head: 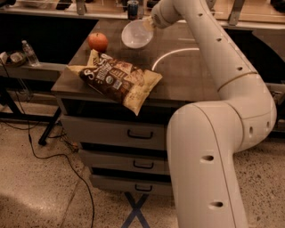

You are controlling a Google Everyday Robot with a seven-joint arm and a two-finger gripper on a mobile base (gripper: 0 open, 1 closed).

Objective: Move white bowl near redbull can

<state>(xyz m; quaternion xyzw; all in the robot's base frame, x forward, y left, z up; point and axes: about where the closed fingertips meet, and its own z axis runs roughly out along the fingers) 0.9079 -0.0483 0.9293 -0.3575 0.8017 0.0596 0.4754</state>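
The white bowl [136, 34] is tilted with its opening toward the camera, held at its right rim by my gripper [149, 23] above the far part of the dark table. The redbull can [132, 9] stands at the table's far edge, just behind and above the bowl in the view; only its blue and silver body shows. A red apple [98, 41] sits to the left of the bowl. The gripper is shut on the bowl's rim.
A brown chip bag [118, 80] lies at the table's front left, overhanging the edge. The table [191, 75] has drawers below. A clear water bottle [30, 53] stands on a low shelf at the left. My arm [222, 67] crosses the table's right side.
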